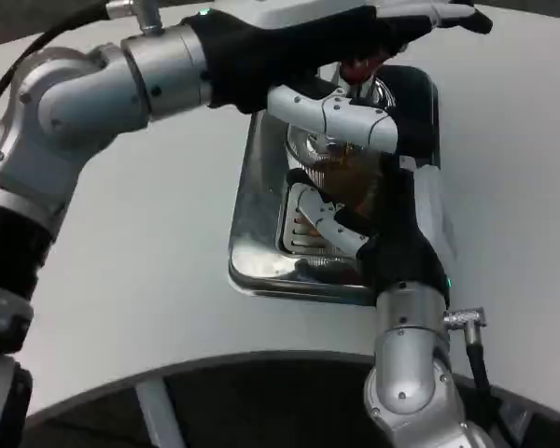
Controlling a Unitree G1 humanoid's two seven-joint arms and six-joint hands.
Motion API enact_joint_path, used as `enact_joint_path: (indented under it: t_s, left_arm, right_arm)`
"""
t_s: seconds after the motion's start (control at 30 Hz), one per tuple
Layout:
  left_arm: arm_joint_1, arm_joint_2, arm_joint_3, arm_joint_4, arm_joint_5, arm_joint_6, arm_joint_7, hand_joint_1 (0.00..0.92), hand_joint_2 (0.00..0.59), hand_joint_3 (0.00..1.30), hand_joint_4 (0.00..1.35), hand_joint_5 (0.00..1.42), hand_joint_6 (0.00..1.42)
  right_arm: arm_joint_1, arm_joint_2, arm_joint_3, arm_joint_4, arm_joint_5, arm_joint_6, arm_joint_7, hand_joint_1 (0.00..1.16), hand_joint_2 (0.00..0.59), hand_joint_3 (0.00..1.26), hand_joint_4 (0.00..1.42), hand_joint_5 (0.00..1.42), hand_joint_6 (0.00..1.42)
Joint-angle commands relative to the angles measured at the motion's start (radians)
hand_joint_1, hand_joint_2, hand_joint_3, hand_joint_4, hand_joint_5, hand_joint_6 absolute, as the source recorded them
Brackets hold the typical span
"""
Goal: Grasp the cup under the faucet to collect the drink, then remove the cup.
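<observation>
A clear cup with brown drink in it is held above the drip grate of a shiny metal dispenser, below the faucet with its red handle. My right hand comes up from below and grips the cup, its white fingers wrapped around the cup's sides. My left hand reaches across from the left over the top of the dispenser and rests at the red handle; its fingers stretch out past the machine's top.
The dispenser's chrome base tray sits mid-table on the white round table. My left forearm spans the upper left. The table's front edge curves along the bottom, with a dark floor beyond it.
</observation>
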Motion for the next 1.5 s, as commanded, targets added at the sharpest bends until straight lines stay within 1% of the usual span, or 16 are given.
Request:
enact_joint_path:
  t_s: [0.03,0.47,0.7,0.77,0.87,1.0,1.07,1.27,1.43,1.5]
  left_arm:
    - [0.000,-0.009,-0.024,0.036,0.039,-0.001,-0.010,0.000,0.113,0.11,0.00,0.00,0.11]
    - [-0.009,-0.008,-0.026,0.069,0.045,-0.021,0.001,0.000,0.113,0.11,0.00,0.00,0.11]
    - [-0.005,-0.006,-0.019,0.070,0.047,-0.025,0.020,0.000,0.114,0.12,0.00,0.00,0.11]
    - [-0.004,-0.006,-0.018,0.069,0.046,-0.025,0.024,0.000,0.114,0.12,0.00,0.00,0.12]
    - [-0.002,-0.005,-0.017,0.069,0.045,-0.026,0.028,0.000,0.114,0.12,0.00,0.00,0.12]
    - [0.001,-0.004,-0.016,0.064,0.045,-0.026,0.030,0.000,0.115,0.12,0.00,0.00,0.12]
    - [0.002,-0.004,-0.015,0.061,0.045,-0.024,0.033,0.000,0.124,0.12,0.00,0.00,0.13]
    - [0.007,-0.001,-0.010,0.051,0.047,-0.025,0.045,0.000,0.125,0.12,0.00,0.00,0.13]
    - [0.010,0.002,-0.005,0.041,0.043,-0.026,0.049,0.000,0.126,0.13,0.00,0.00,0.14]
    - [0.016,0.000,0.006,0.037,0.031,-0.036,0.058,0.000,0.115,0.10,0.00,0.00,0.15]
  right_arm:
    - [-0.041,0.096,-0.010,0.027,0.016,-0.006,-0.015,0.68,0.257,0.00,0.00,0.00,0.03]
    - [-0.062,0.099,-0.006,0.080,0.027,-0.020,-0.032,0.68,0.258,0.00,0.00,0.00,0.04]
    - [-0.065,0.100,-0.005,0.102,0.030,-0.039,-0.052,0.69,0.251,0.00,0.00,0.04,0.08]
    - [-0.065,0.100,-0.005,0.104,0.030,-0.044,-0.057,0.70,0.259,0.00,0.05,0.09,0.13]
    - [-0.065,0.101,-0.005,0.105,0.030,-0.048,-0.062,0.70,0.261,0.00,0.09,0.14,0.16]
    - [-0.063,0.100,-0.004,0.105,0.035,-0.051,-0.059,0.71,0.261,0.04,0.15,0.19,0.21]
    - [-0.062,0.100,-0.003,0.103,0.037,-0.051,-0.056,0.71,0.261,0.05,0.17,0.22,0.24]
    - [-0.058,0.099,0.004,0.105,0.032,-0.053,-0.060,0.71,0.261,0.06,0.18,0.24,0.25]
    - [-0.053,0.095,0.017,0.105,0.016,-0.051,-0.068,0.72,0.266,0.08,0.23,0.29,0.29]
    - [-0.051,0.096,0.019,0.104,0.016,-0.051,-0.070,0.72,0.266,0.09,0.25,0.31,0.30]
